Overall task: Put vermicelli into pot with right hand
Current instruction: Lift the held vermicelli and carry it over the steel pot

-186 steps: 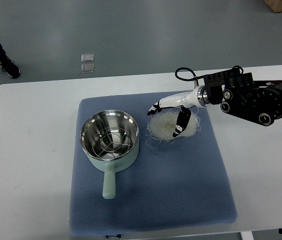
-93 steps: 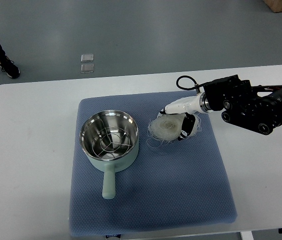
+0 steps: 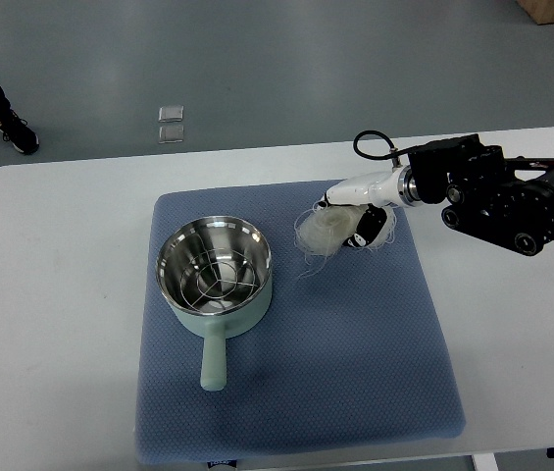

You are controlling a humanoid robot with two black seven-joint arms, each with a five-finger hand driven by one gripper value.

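Reaching in from the right edge, the right robot hand (image 3: 353,209) has its white and black fingers (image 3: 363,234) curled around the vermicelli (image 3: 322,231), a pale tangled nest with loose strands trailing down toward the blue mat (image 3: 355,363). Whether the bundle is raised off the mat or touching it cannot be told from this steep view. The noodles sit near the mat's upper middle, just right of the pot (image 3: 216,269) and apart from its rim. That pot is a pale green saucepan with a shiny steel interior and a wire rack inside; its handle (image 3: 214,359) points toward the near edge. The mat lies on a white counter (image 3: 51,294). No brand, label or legible writing can be made out on any item. A person's dark leg and shoe (image 3: 20,134) show on the floor at upper left.
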